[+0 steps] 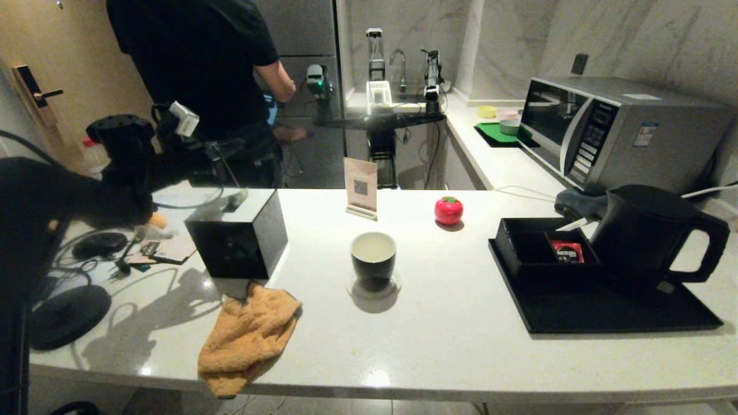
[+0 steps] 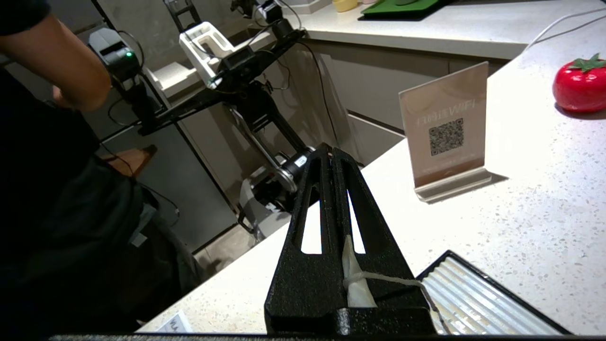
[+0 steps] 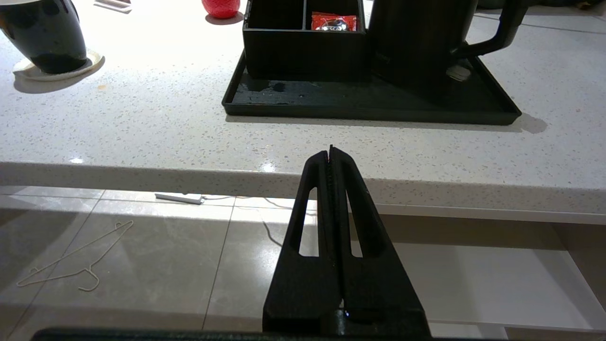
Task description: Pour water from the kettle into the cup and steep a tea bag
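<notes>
Fingers (image 2: 350,203) of your left gripper (image 2: 331,154) are pressed fully together, and in the left wrist view a pale paper tag with a thin string is pinched between them near their base; the string runs off toward the ribbed top of the tissue box (image 1: 237,233). A tea bag is on the lower end of that string; in the head view it shows at the top of the tissue box. In the head view this arm sits at the left of the frame, above and behind the tissue box.

Your right gripper (image 3: 331,151) is also closed tight, with nothing between its fingers, parked low in front of the counter edge (image 3: 189,173).

What the coming move turns on, as I judge it, is where the cup (image 1: 373,259) lies from the left fingers: in the head view it stands right of and below them, at the centre of the frame, beyond the tissue box. It stands upright on a clear coaster (image 1: 375,286), mouth facing up, its white inside showing; whether water is in it you cannot make out. So you would carry right across the box and come down over the rim.

Your kettle (image 1: 648,233) stands on the black tray (image 1: 605,311) at the right of the frame, handle pointing right, well apart from the cup and nearer your right arm.
</notes>
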{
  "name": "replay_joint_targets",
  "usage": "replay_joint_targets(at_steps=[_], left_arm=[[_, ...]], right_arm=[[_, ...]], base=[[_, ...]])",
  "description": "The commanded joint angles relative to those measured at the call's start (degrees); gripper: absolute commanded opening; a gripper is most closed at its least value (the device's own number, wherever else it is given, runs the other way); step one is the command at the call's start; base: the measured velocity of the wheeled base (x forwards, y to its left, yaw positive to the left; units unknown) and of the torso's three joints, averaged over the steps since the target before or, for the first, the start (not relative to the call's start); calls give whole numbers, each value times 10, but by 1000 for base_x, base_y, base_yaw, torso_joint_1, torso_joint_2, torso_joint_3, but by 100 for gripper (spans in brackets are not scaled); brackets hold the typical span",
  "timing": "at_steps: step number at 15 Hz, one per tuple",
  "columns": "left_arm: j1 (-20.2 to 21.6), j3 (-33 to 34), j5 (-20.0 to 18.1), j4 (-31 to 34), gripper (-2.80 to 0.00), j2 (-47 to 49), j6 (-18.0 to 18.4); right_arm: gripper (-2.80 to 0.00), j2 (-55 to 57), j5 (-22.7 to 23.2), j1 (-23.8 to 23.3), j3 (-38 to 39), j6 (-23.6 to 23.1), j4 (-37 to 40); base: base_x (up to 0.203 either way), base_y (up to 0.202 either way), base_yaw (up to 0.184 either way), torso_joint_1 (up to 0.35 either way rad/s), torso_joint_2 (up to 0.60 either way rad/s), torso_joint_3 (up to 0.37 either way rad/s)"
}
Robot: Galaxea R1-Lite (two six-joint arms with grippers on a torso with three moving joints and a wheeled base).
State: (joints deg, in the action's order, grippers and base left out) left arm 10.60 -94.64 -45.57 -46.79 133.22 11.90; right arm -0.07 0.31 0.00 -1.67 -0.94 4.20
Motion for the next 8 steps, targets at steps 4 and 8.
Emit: replay_joint_targets(at_steps=[4, 8], left_arm=[[22, 0, -3, -4, -280, -13, 0], [30, 0, -5, -5, -280, -16, -14]], right_arm=[[-280, 1, 0, 0, 0, 0, 0], [-280, 1, 0, 0, 0, 0, 0]], base=[[0, 0, 0, 0, 0, 0], [0, 0, 0, 0, 0, 0]])
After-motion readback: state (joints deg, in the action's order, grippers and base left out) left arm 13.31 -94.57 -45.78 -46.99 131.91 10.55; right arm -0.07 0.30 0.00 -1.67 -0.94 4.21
